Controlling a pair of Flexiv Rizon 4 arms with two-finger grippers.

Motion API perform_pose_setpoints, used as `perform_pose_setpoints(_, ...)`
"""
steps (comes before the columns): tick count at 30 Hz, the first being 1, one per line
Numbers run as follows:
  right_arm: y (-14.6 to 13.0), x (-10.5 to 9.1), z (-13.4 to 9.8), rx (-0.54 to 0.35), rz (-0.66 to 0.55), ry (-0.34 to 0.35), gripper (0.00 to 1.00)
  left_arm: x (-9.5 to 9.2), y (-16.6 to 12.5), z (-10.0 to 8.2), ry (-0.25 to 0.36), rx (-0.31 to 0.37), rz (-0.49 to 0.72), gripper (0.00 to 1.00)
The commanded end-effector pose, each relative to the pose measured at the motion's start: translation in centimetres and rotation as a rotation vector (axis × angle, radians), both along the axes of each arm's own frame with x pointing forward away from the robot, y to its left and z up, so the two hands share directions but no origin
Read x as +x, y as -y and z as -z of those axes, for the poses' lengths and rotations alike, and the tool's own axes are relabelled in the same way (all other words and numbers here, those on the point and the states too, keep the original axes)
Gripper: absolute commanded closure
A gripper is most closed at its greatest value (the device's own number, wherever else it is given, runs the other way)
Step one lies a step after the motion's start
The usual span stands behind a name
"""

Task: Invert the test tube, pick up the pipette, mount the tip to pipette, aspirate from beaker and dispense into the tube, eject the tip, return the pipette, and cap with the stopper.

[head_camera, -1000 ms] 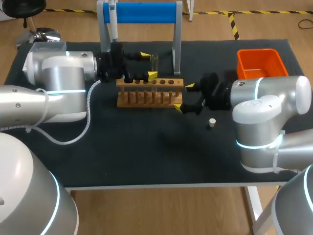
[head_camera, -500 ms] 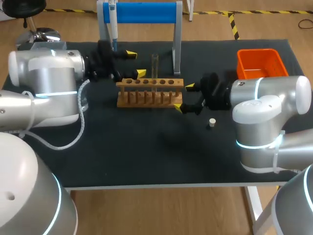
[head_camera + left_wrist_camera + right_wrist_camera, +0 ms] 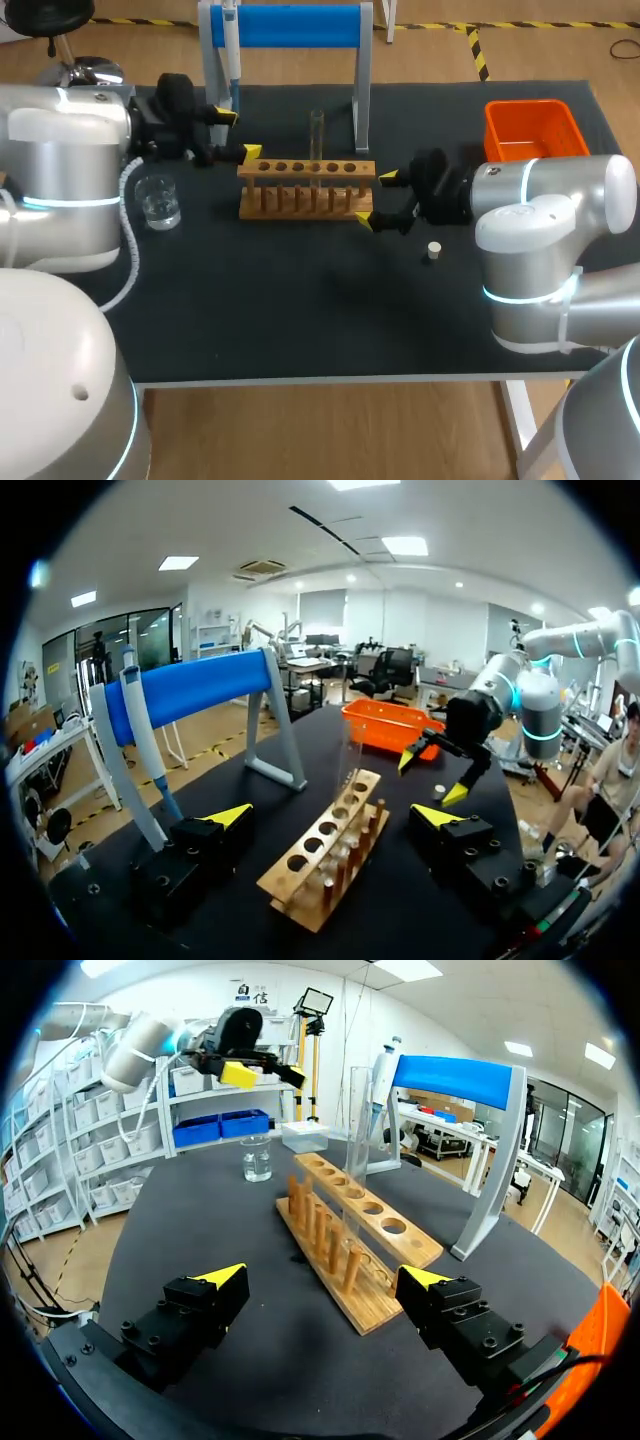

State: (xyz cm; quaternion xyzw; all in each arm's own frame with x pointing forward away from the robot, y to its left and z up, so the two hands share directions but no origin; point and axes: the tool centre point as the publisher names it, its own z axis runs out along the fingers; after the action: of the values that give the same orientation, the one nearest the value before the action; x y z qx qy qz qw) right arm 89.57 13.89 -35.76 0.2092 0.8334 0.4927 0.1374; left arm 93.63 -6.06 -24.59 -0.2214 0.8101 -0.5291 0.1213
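Observation:
A clear test tube (image 3: 316, 138) stands upright in the wooden rack (image 3: 307, 190), in a hole right of the middle. My left gripper (image 3: 233, 135) is open and empty just off the rack's left end, near the pipette (image 3: 231, 48) hanging on the blue-barred stand (image 3: 290, 25). In the left wrist view the rack (image 3: 330, 845) lies ahead between the fingers of the left gripper (image 3: 332, 820). My right gripper (image 3: 377, 200) is open at the rack's right end, its right wrist view (image 3: 323, 1278) facing rack (image 3: 350, 1225) and tube (image 3: 358, 1110). The glass beaker (image 3: 158, 200) sits at left and the white stopper (image 3: 434, 250) at right.
An orange bin (image 3: 532, 128) stands at the back right of the black table. The stand's legs (image 3: 362, 95) rise just behind the rack. In the right wrist view a white box (image 3: 305, 1135) sits beyond the beaker (image 3: 256, 1157).
My left arm has drawn back to the left, away from the tube, which stays upright in the rack; the beaker has come into view. The right arm has not moved.

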Motion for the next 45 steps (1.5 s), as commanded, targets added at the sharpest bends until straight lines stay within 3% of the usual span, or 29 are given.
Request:
perform_pose_setpoints(1, 0.1, 0.0, -0.1, -0.002, -0.002, -0.002, 0.00, -0.9, -1.1, -0.8, -0.002, 0.001, 0.002, 0.00)
perform_pose_setpoints(17, 0.1, 0.0, -0.1, -0.002, -0.002, -0.002, 0.00, -0.9, -1.1, -0.8, -0.002, 0.001, 0.002, 0.00)
perform_pose_setpoints(22, 0.1, 0.0, -0.1, -0.002, -0.002, -0.002, 0.00, -1.2, -10.9, -0.5, -0.029, 0.116, -0.236, 0.00)
perform_pose_setpoints(26, 0.1, 0.0, -0.1, -0.002, -0.002, -0.002, 0.00, -2.2, -18.2, 0.3, -0.086, 0.168, -0.412, 0.00)
perform_pose_setpoints(30, 0.1, 0.0, -0.1, -0.002, -0.002, -0.002, 0.00, -3.0, -23.2, 0.8, -0.115, 0.200, -0.540, 0.00)
perform_pose_setpoints(37, 0.1, 0.0, -0.1, -0.002, -0.002, -0.002, 0.00, -3.0, -27.4, 1.6, -0.148, 0.244, -0.679, 0.00)
perform_pose_setpoints(45, 0.1, 0.0, -0.1, -0.002, -0.002, -0.002, 0.00, -1.7, -28.8, 1.9, -0.165, 0.273, -0.779, 0.00)
